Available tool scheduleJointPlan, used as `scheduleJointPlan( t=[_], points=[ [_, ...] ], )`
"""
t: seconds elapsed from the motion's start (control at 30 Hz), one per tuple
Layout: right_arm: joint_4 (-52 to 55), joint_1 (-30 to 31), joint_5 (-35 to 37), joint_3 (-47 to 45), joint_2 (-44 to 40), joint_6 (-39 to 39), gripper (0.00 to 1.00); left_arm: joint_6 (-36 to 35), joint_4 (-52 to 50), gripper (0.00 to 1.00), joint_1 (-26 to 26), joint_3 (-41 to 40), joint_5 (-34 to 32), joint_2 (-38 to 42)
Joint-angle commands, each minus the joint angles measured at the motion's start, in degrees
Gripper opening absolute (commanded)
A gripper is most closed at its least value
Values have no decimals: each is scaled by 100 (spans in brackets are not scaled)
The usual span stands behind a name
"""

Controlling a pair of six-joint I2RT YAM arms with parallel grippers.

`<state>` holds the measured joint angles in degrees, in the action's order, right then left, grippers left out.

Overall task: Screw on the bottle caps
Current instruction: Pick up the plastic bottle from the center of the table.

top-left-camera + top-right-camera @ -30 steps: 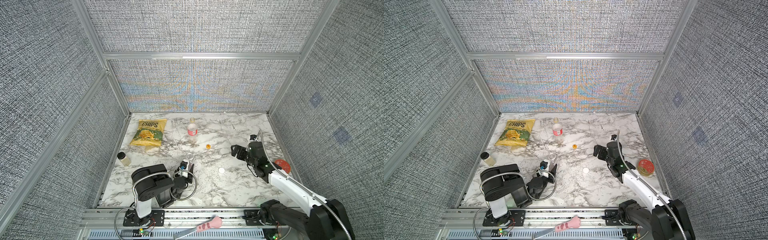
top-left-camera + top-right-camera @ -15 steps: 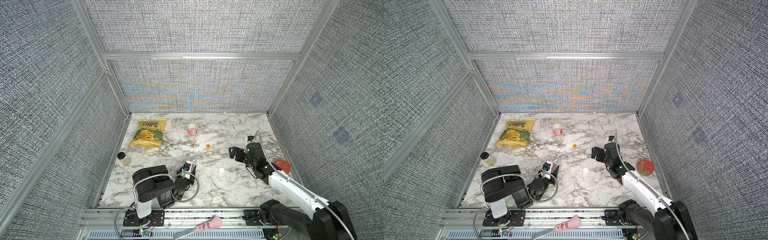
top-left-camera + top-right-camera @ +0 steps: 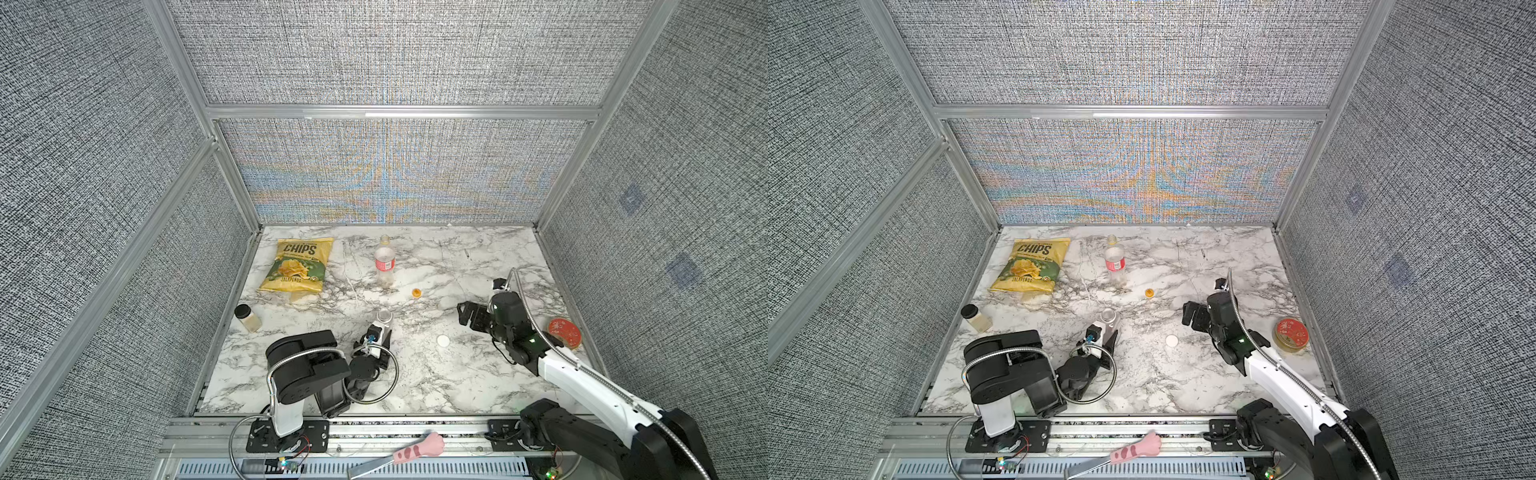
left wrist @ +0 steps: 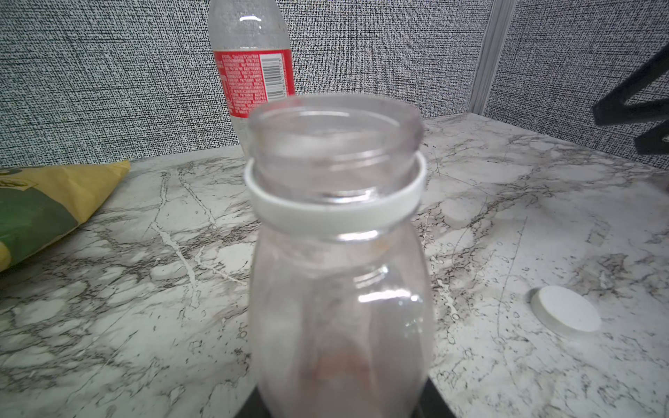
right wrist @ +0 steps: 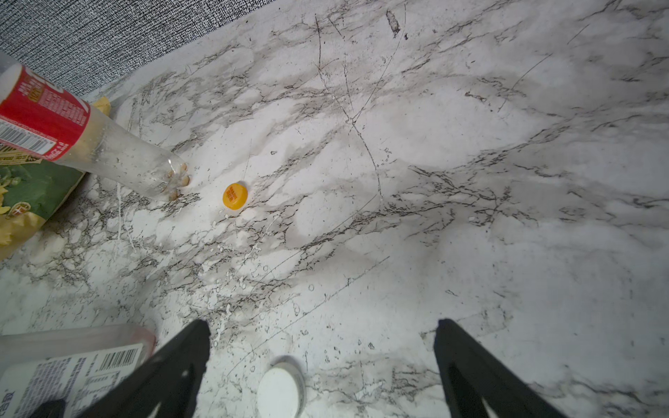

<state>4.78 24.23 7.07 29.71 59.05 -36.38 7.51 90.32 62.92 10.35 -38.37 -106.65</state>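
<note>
The white-and-grey veined marble table (image 3: 415,374) is sitting inside walls of coarse grey woven fabric framed in aluminium. Near its middle the squarish pink-tinted bottle (image 3: 384,320) is standing with its wide mouth open, and the left gripper (image 3: 378,337) is pressing its black jaws against the bottle's lower sides. At 12 o'clock from it, the taller round bottle with the red label (image 3: 384,264) is standing upright and open-mouthed. The orange-yellow cap (image 3: 416,293) is lying at 2 o'clock and the white cap (image 3: 443,340) at 4 o'clock, both flat on the marble and well apart from either bottle. The right gripper (image 3: 473,318) is hovering at 3 o'clock with its jaws spread wide.

A crinkled yellow chips bag (image 3: 299,266) is lying at 10 o'clock, a small black-lidded jar (image 3: 247,316) is standing at 9 o'clock, and a round red tin (image 3: 564,331) is sitting at the table's 3 o'clock edge.

The left wrist view is showing what the top views cannot: a smooth white plastic ring (image 4: 336,213) circling the bottle's neck under ridged threads, and thin clear walls blushing pink toward the base. The right wrist view is adding a white barcode label on that bottle's side, print embossed on the small orange-yellow cap – and the white cap as a plain flat disc, wider than the orange one, lying between the spread black fingers (image 5: 188,347).
</note>
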Motion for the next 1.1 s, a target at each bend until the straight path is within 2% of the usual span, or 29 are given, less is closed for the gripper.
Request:
scheduleJointPlan(
  t=[0.0, 0.27, 0.6, 0.83, 1.07],
  points=[
    [24, 56, 72, 7, 3, -13, 99, -40, 302, 39, 22, 3, -79, -5],
    [556, 246, -44, 159, 9, -36, 98, -68, 302, 35, 115, -15, -198, 12],
    [2480, 912, -359, 785, 291, 326, 88, -75, 302, 36, 436, -173, -344, 203],
    [3151, 1242, -514, 1367, 1099, 753, 85, -211, 302, 36, 817, -226, -342, 330],
    [3543, 1321, -426, 1913, 1661, 1015, 85, -514, 293, 36, 1366, -431, -692, 748]
  ],
)
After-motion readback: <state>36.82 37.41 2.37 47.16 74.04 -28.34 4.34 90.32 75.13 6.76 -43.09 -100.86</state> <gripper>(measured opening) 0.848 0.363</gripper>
